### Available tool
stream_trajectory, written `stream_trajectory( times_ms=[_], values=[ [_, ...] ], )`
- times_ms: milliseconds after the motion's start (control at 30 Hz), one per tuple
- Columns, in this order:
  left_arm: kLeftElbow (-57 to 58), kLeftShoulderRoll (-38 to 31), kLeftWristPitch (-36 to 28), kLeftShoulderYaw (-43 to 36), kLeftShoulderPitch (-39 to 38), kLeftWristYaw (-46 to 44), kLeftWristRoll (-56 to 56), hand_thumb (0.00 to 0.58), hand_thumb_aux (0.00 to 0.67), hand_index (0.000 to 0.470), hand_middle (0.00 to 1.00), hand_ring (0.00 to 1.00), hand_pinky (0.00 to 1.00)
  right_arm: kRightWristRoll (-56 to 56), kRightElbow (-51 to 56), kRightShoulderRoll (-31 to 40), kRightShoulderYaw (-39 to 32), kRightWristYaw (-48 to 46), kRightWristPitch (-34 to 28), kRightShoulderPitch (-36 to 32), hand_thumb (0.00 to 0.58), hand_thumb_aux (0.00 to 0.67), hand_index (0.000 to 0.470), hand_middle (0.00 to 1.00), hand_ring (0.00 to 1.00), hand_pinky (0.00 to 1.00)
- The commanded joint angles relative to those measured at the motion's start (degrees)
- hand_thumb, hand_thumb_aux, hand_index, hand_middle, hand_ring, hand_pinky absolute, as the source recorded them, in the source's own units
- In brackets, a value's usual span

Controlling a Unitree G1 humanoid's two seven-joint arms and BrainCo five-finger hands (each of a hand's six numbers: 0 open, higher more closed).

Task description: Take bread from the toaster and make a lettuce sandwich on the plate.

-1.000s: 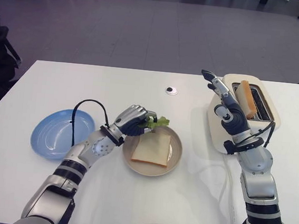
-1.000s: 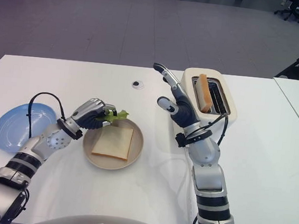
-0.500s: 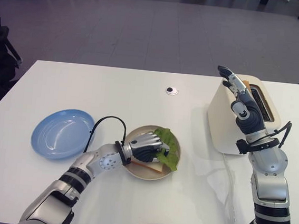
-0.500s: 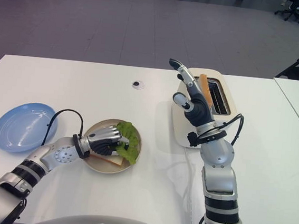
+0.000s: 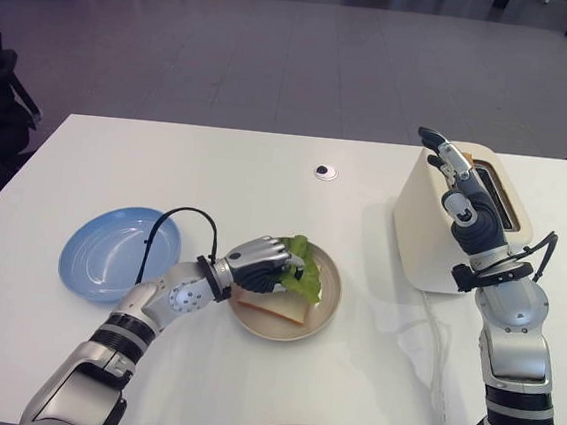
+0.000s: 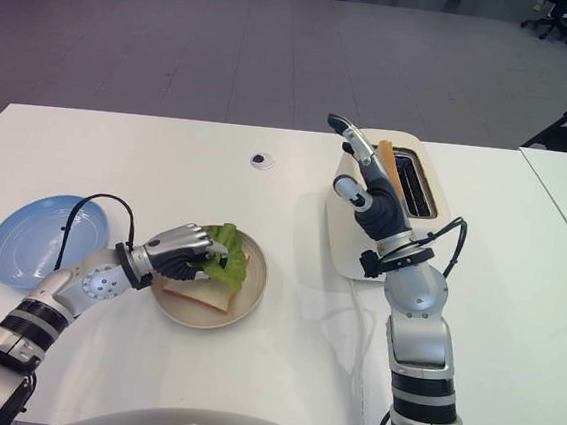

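Laying lettuce (image 5: 305, 271) on the bread (image 5: 276, 308) on the plate (image 5: 329, 299).
Left robot hand (image 5: 257, 263) grasps the lettuce; right robot hand (image 5: 462, 197), unclenched and empty, is at the toaster (image 5: 416, 240); next, probably pinching the second slice (image 6: 385, 165).

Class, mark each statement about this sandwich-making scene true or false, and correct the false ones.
1. The left hand grips lettuce over the bread slice on the tan plate. True.
2. The toaster is empty. False: a second slice stands in its slot.
3. The blue plate lies to the left of the tan plate. True.
4. The right hand rests flat on the table. False: it is raised at the toaster, beside the second slice.
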State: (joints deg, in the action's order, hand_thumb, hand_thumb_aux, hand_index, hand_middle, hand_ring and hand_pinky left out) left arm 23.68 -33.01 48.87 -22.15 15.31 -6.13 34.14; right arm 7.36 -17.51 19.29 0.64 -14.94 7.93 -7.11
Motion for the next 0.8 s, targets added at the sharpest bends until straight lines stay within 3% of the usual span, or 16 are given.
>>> stream_trajectory(
  times_ms=[33,200,233,267,300,333,367,400,800],
  values=[
    [0.72,-1.09,1.21,-1.92,-0.90,-3.90,-0.57,0.580,0.670,0.470,0.95,0.95,0.95,2.92,1.13,2.10,2.90,2.37,0.53,-0.23,0.000,0.000,0.000,0.00,0.00,0.00],
    [1.11,-1.92,0.95,-1.70,-1.42,-4.74,-0.28,0.580,0.670,0.470,0.94,0.94,0.94,9.47,4.82,5.54,6.42,7.79,1.33,-2.01,0.000,0.000,0.000,0.00,0.00,0.00],
    [1.04,-2.11,0.81,-1.44,-1.57,-4.50,-0.14,0.578,0.633,0.444,0.91,0.91,0.91,10.69,5.43,6.06,6.88,8.80,1.54,-2.11,0.000,0.000,0.000,0.00,0.00,0.00],
    [0.89,-2.27,0.60,-1.16,-1.70,-4.18,0.06,0.474,0.384,0.269,0.85,0.85,0.85,11.96,5.99,6.55,7.24,9.87,1.74,-2.15,0.000,0.000,0.000,0.00,0.00,0.00],
    [0.73,-2.56,0.35,-0.93,-1.71,-3.87,0.48,0.000,0.000,0.000,0.69,0.69,0.69,13.71,6.32,7.16,7.68,11.23,1.65,-2.06,0.000,0.000,0.000,0.00,0.00,0.00],
    [0.59,-2.90,0.00,-0.78,-1.72,-3.97,0.64,0.000,0.000,0.000,0.56,0.56,0.56,15.43,6.60,7.78,8.20,12.57,1.52,-1.86,0.000,0.000,0.000,0.00,0.00,0.00],
    [0.25,-3.52,-0.06,-0.87,-1.90,-4.35,0.91,0.000,0.000,0.000,0.16,0.16,0.16,16.64,6.84,8.30,8.67,13.58,1.35,-1.58,0.000,0.000,0.000,0.00,0.00,0.00],
    [-0.16,-3.98,-0.06,-0.80,-2.08,-4.67,0.81,0.000,0.000,0.000,0.00,0.00,0.00,17.82,7.06,8.82,9.05,14.40,1.09,-1.30,0.000,0.000,0.000,0.00,0.00,0.00],
    [-4.29,-8.72,0.22,3.75,-3.78,-5.19,-2.65,0.000,0.000,0.000,0.00,0.00,0.00,27.88,15.19,14.64,4.54,13.64,-3.81,0.22,0.000,0.000,0.000,0.00,0.00,0.00]
  ],
)
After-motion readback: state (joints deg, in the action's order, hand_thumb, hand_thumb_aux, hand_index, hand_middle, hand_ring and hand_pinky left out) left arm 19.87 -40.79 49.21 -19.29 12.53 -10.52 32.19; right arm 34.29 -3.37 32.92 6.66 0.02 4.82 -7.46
